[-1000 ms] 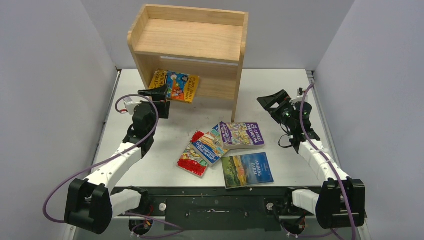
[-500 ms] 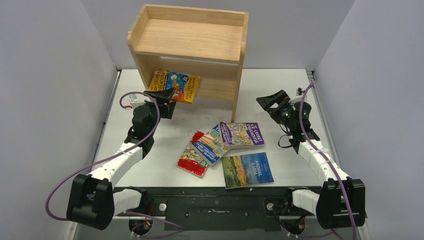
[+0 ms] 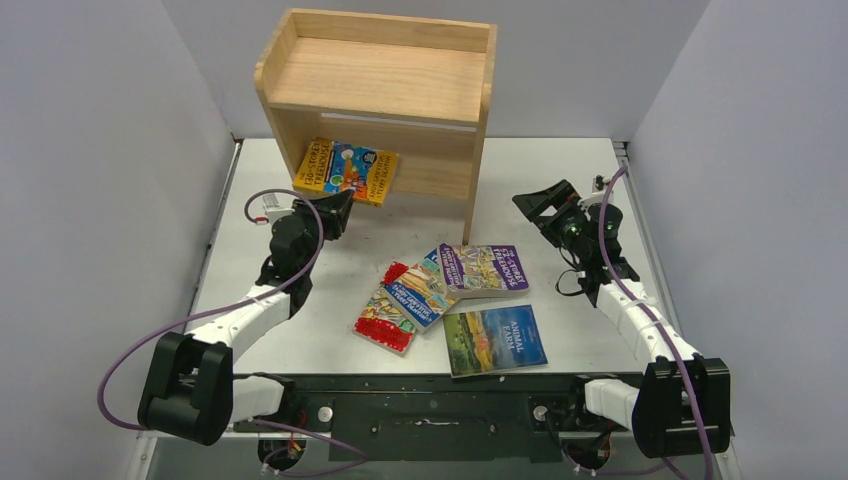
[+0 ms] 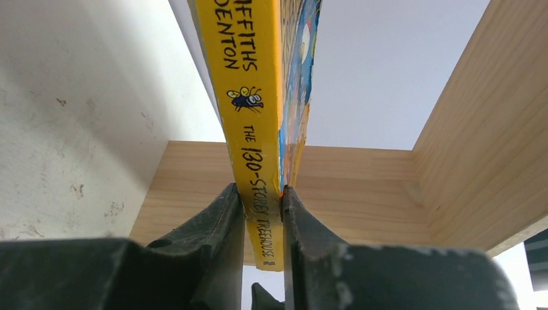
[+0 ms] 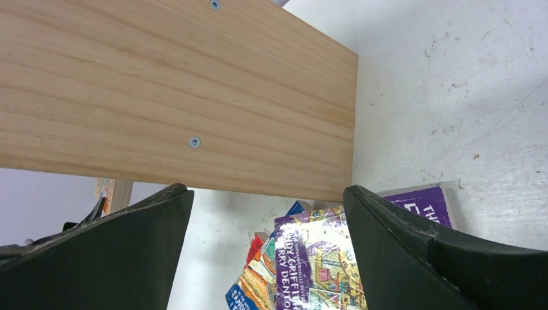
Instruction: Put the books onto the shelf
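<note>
The yellow book (image 3: 347, 170) sits partly inside the lower opening of the shelf (image 3: 380, 80). The left end effector (image 4: 260, 192) is clamped on its spine. In front of the shelf, three overlapping books (image 3: 425, 295) and the Animal Farm book (image 3: 495, 338) lie on the surface (image 3: 560, 170). To the right of the shelf, the right end effector (image 3: 540, 205) hangs wide open and empty.

- A white table (image 3: 420, 225) fills the centre of the overhead view. Small grey scuffs (image 5: 452, 84) fleck its surface at the upper right of the right wrist view.
- Plain pale grey panels enclose it: a left wall (image 3: 100, 150), a right wall (image 3: 760, 130) and a back wall (image 3: 600, 60) across the top of the frame.
- A black frame (image 3: 430, 395) studded with bolts runs along the table's near edge, bottom centre.
- A thin metal strip (image 3: 628, 165) lines the table's right side.
</note>
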You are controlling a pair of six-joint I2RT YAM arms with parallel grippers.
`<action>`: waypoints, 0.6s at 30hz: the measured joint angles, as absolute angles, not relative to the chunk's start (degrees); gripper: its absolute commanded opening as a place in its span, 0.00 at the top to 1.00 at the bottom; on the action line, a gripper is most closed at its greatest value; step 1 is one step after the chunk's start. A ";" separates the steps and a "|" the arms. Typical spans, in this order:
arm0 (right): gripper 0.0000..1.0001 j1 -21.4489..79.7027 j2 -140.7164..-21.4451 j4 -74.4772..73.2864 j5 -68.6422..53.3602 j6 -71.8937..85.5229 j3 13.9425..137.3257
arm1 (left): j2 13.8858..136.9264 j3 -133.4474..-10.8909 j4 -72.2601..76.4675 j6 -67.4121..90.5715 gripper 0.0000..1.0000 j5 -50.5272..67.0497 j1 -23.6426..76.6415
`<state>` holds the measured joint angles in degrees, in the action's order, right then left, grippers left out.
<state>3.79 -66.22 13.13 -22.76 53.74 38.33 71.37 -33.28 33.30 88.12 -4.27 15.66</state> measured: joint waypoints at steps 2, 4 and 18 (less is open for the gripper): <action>0.10 3.79 -66.22 13.13 -22.76 53.74 38.33 | 71.37 -32.71 34.13 88.62 1.00 -4.89 15.70; 0.10 3.79 -66.22 13.13 -22.76 53.74 38.33 | 71.40 -32.16 35.18 89.14 1.00 -5.78 15.86; 0.10 3.79 -66.19 12.67 -22.74 53.52 38.33 | 75.44 -35.92 36.01 90.56 1.00 -12.43 18.28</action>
